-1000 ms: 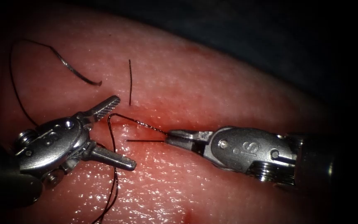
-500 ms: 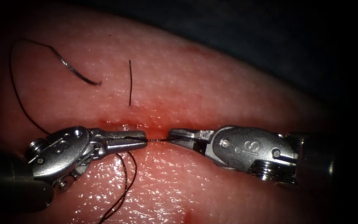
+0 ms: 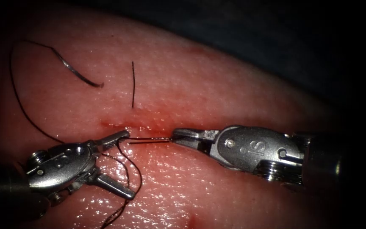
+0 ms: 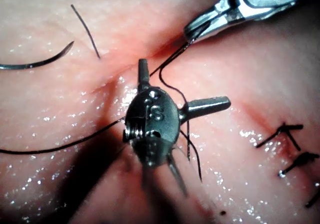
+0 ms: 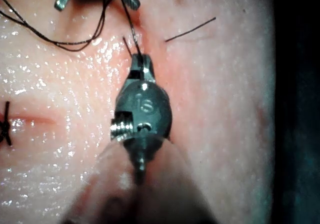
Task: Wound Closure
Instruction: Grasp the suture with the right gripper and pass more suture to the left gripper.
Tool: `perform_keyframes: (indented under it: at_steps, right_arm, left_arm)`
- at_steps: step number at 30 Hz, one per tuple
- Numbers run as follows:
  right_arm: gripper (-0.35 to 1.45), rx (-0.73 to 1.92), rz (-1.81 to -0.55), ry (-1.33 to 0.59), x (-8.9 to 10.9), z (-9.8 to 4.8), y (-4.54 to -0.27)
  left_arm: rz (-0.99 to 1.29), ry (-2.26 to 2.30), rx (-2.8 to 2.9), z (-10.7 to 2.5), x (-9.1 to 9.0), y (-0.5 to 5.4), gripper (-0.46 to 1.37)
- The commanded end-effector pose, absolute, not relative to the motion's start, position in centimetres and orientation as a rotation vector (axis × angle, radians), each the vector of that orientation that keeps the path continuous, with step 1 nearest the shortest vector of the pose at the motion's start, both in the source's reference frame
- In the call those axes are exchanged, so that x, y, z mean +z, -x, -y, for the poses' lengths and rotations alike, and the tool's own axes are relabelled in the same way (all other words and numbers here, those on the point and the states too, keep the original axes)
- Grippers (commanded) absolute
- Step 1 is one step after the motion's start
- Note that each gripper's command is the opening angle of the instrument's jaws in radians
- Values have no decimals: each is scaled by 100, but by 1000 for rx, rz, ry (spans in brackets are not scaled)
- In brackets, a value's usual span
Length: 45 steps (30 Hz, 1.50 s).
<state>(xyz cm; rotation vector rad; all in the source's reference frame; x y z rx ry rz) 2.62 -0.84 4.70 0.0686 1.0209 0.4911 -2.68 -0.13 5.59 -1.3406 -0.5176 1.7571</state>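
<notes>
My right tool (image 3: 178,136) lies over the reddened cut (image 3: 149,125), jaws shut on the dark thread (image 3: 149,139), which runs left from its tip. My left tool (image 3: 126,165) stands just left of it with jaws open, holding nothing; thread loops (image 3: 134,169) pass between its jaws. The curved needle (image 3: 79,75) lies free on top of the tissue at the upper left, not in the tissue, its thread arcing down the left side. The left wrist view gives the open left jaws (image 4: 182,86), the right tool (image 4: 215,18) and the needle (image 4: 35,63). The right wrist view gives the shut right jaws (image 5: 142,63).
A short cut thread end (image 3: 133,85) stands up from the tissue above the cut. Finished stitches (image 4: 285,133) sit further along the wound, one also at the edge of the right wrist view as a stitch (image 5: 5,124). Red fluid wets the cut. The tissue drops off into dark behind.
The left tool was open, then shut at the thread beside the right tool's tip, and now is open again, drawn back down and left. The right tool has hardly moved.
</notes>
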Motion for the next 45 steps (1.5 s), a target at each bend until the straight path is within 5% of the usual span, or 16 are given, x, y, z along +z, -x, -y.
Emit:
perform_keyframes:
  at_steps: [1, 41, 45]
  right_arm:
    - [-35, 492, -1020, -67, 470, 85, -261]
    - [-35, 507, -1060, -43, 471, 70, -255]
    - [-35, 507, -1061, -43, 471, 70, -255]
  left_arm:
    - [501, 1341, 1761, 14, 560, 269, 134]
    - [691, 1185, 1962, 83, 602, 300, 84]
    - [658, 1070, 2034, 85, 600, 295, 60]
